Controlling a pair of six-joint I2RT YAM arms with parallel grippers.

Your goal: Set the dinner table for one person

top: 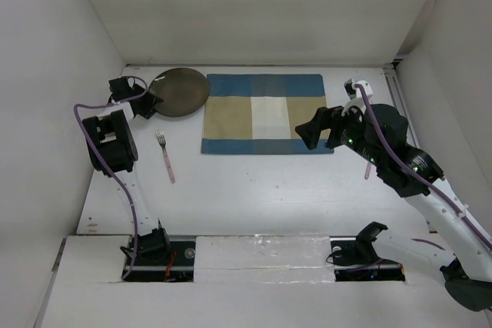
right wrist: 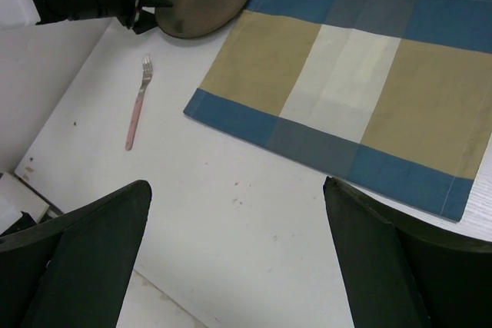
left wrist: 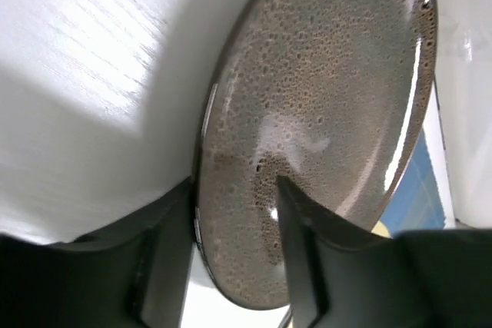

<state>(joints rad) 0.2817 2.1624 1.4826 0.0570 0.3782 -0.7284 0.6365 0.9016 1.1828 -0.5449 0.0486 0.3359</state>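
Left gripper (top: 151, 101) closing on brown plate (top: 181, 91) rim, upper left of dinner table (top: 254, 190). Right gripper (top: 306, 136) spread wide above checked placemat (top: 265, 113) right edge.

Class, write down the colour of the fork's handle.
The fork has a pink handle, and the right wrist view shows it best.
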